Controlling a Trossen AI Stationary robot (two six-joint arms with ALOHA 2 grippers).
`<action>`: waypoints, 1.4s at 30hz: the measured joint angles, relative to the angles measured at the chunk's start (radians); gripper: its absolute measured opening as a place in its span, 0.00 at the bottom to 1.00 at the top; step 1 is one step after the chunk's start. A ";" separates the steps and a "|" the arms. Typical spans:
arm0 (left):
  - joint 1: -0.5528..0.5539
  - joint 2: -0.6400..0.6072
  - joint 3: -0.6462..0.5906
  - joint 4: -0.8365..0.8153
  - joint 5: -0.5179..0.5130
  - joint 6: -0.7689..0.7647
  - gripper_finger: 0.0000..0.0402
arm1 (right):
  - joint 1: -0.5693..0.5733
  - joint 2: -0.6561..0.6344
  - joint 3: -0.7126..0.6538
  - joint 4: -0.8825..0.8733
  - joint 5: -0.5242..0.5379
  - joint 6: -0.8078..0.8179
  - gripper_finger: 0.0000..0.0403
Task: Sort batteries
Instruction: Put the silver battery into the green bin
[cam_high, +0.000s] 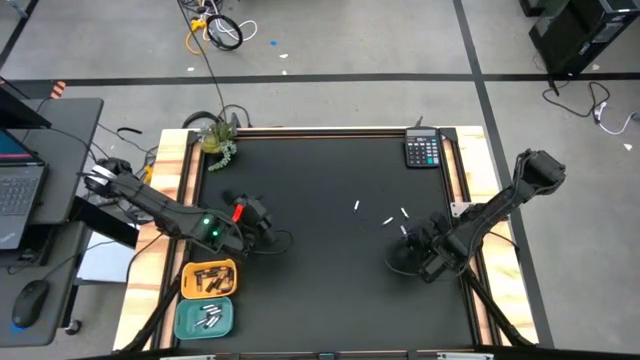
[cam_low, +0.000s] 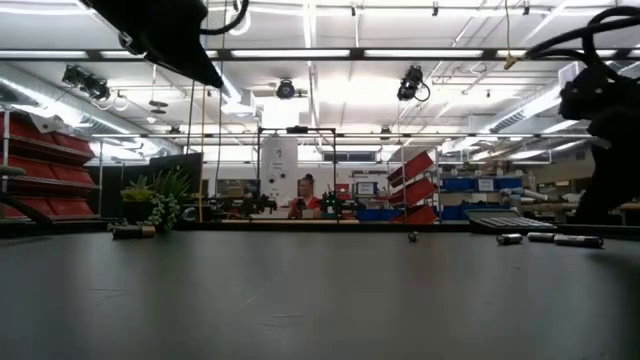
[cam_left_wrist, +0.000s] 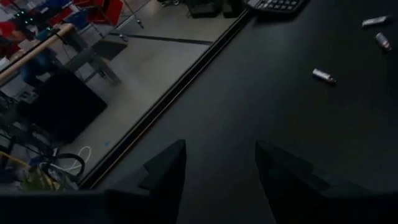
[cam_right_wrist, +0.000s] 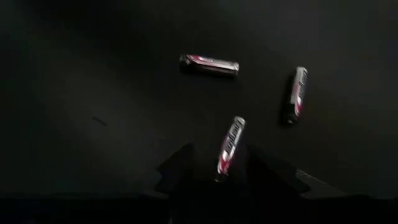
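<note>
Four white-silvery batteries lie on the black mat right of centre: one (cam_high: 355, 207), a second (cam_high: 388, 221), a third (cam_high: 404, 213) and a fourth (cam_high: 403, 230). My right gripper (cam_high: 412, 240) is low over the fourth battery. In the right wrist view its open fingers (cam_right_wrist: 221, 171) stand on either side of that battery's near end (cam_right_wrist: 229, 146), and two more batteries (cam_right_wrist: 208, 64) (cam_right_wrist: 297, 93) lie beyond. My left gripper (cam_high: 262, 222) hovers open (cam_left_wrist: 217, 168) over the mat's left part. Dark batteries fill the orange tray (cam_high: 210, 278); white ones lie in the teal tray (cam_high: 205, 318).
A calculator (cam_high: 422, 150) sits at the mat's far right corner and a small plant (cam_high: 218, 138) at the far left corner. Both trays stand on the mat's near left corner. Wooden rails border the mat. The mat's middle is bare.
</note>
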 joint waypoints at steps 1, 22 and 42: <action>0.005 0.005 0.000 0.006 0.002 0.015 0.50 | 0.004 0.007 0.000 -0.002 -0.002 0.008 0.38; 0.027 0.011 0.000 0.100 0.140 0.086 0.50 | 0.014 0.191 -0.088 0.226 0.100 0.027 0.07; 0.089 0.485 0.000 1.169 0.711 0.681 0.50 | 0.001 0.122 -0.042 0.893 0.334 -0.733 0.07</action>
